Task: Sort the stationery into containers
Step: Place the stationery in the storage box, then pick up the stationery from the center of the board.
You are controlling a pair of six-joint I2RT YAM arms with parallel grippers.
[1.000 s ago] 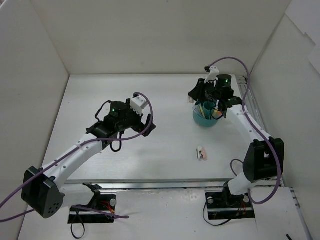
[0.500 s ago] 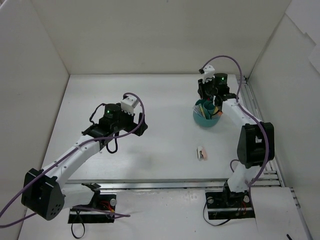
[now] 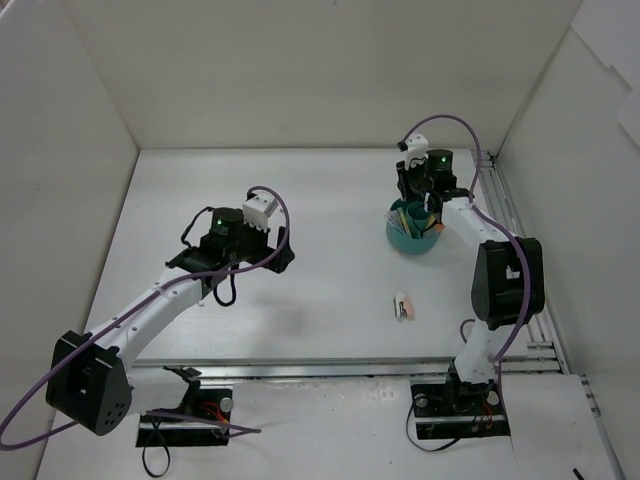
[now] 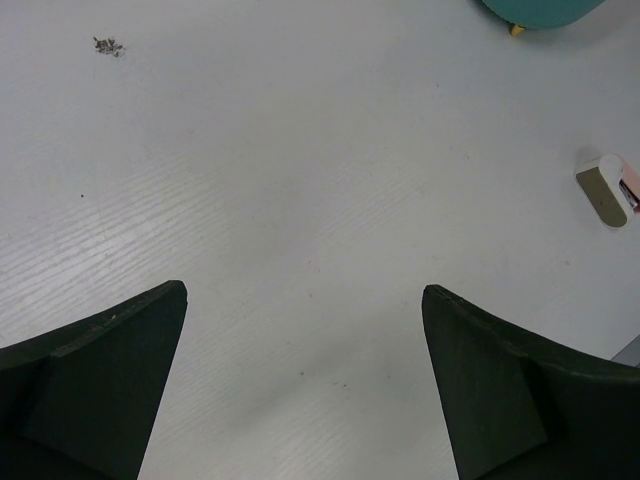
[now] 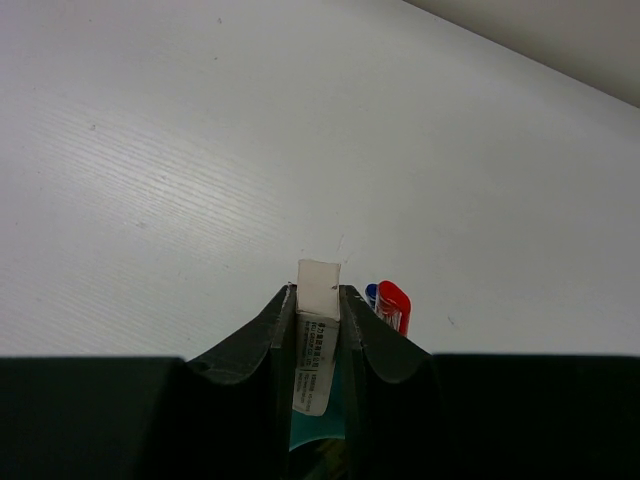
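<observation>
From above, the cup's point(image 3: 412, 246) contents are too small to tell apart, and the right arm point(image 3: 432, 170) covers its own fingers. The loose stapler point(image 3: 402, 306) is a pale speck.

In the left wrist view the top edge cuts the cup point(image 4: 540, 10), the right edge the loose stapler point(image 4: 603, 192), and the bottom edge the left fingers point(image 4: 100, 380). The dark specks point(image 4: 108, 45) are too small to identify.

In the right wrist view the right fingers point(image 5: 262, 340) hide most of the pens point(image 5: 392, 305) and all but a sliver of cup point(image 5: 318, 425). The eraser's print is unreadable.
</observation>
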